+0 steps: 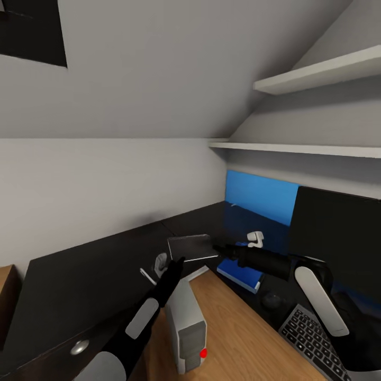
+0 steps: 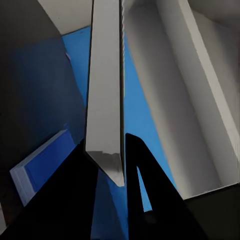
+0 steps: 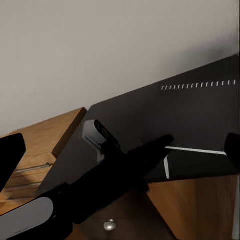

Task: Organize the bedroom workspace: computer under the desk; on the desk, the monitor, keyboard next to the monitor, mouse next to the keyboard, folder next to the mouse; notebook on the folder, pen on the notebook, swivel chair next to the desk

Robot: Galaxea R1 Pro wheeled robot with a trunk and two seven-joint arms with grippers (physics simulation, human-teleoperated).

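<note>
Above glossy desk (image 1: 84, 275); thin flat notebook (image 1: 191, 246)

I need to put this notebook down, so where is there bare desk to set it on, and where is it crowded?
Free: the black desk wing along the white wall, left of the left gripper, and the back corner before the blue back panel. Crowded: the right side, where folder, mouse, keyboard and monitor sit together. The notebook hangs above the inner corner.
</note>
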